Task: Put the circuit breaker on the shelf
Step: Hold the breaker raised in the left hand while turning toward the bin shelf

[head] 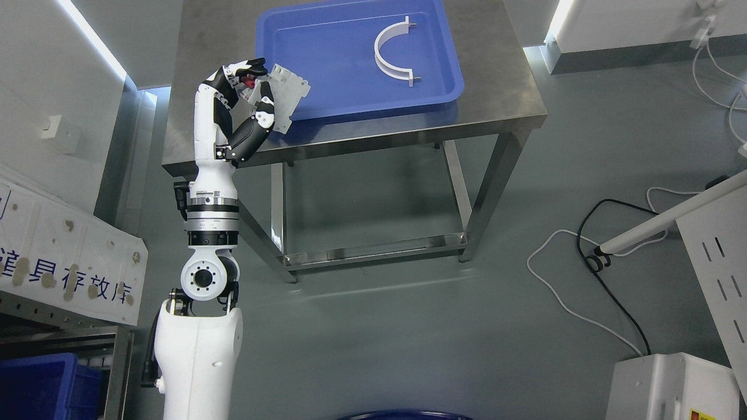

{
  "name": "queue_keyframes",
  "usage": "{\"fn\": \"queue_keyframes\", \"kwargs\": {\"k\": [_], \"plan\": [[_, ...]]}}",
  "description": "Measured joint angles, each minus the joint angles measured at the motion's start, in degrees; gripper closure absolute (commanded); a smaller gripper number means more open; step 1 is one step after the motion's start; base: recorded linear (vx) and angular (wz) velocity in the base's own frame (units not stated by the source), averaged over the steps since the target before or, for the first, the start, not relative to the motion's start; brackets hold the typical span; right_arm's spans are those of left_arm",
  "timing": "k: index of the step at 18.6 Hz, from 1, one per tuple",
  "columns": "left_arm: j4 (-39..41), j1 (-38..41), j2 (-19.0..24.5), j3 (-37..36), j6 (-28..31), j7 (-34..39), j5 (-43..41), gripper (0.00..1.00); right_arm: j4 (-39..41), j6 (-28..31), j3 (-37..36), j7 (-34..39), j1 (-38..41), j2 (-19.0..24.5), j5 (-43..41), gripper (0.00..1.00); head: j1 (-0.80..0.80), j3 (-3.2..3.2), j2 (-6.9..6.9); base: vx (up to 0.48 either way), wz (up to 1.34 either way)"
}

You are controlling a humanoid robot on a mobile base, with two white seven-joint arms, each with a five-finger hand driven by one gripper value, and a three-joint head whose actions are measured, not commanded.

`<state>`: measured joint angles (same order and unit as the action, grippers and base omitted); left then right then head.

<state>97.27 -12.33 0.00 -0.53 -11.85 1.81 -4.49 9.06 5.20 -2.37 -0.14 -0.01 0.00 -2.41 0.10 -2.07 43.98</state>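
The left hand (252,87) is raised above the near left part of the metal table (502,87), its arm rising from the bottom left of the head view. The black and white fingers (265,108) are curled around the circuit breaker (289,96), a pale grey block with a small red part showing between the fingers. The breaker is held clear of the table, tilted, at the near left corner of the blue tray (327,52), overlapping that corner in the view.

The tray lies on the table, taking up most of its top. Inside the tray, toward its right side, rests a white half-ring bracket (390,61) with short pins at both ends. It lies well apart from the hand and the breaker.

Left of the table, at the picture's lower left, a shelf (64,332) shows, with a white panel bearing blue characters above it and a blue bin (41,385) in its lower level. Right of the table, black and white cables (607,286) trail over the grey floor, near a white box (671,388) at the lower right corner.
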Motion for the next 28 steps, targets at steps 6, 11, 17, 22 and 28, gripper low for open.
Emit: {"fn": "queue_keyframes", "kwargs": {"k": [6,11,17,22,28], "plan": [[0.29,1.66,0.00,1.51,-1.31,-2.03,0.01,0.99,0.00,0.00,0.00,0.00,0.01,0.00,0.00,0.00,0.00,0.00,0.00,-0.184,0.00],[0.41,2.99,0.00,2.34,-2.30,-2.42,0.01,0.99,0.00,0.00,0.00,0.00,0.02,0.00,0.00,0.00,0.00,0.00,0.00,-0.247,0.04],[0.51,3.64,0.00,2.93,-2.51,-2.59,0.01,0.98,0.00,0.00,0.00,0.00,0.01,0.00,0.00,0.00,0.00,0.00,0.00,-0.238,0.07],[0.56,3.85,0.00,3.00,-2.69,-2.60,0.01,0.98,0.00,0.00,0.00,0.00,0.01,0.00,0.00,0.00,0.00,0.00,0.00,-0.274,0.14],[0.60,3.89,0.00,1.91,-3.25,-2.60,0.01,0.98,0.00,0.00,0.00,0.00,0.01,0.00,0.00,0.00,0.00,0.00,0.00,-0.243,0.08]]}}
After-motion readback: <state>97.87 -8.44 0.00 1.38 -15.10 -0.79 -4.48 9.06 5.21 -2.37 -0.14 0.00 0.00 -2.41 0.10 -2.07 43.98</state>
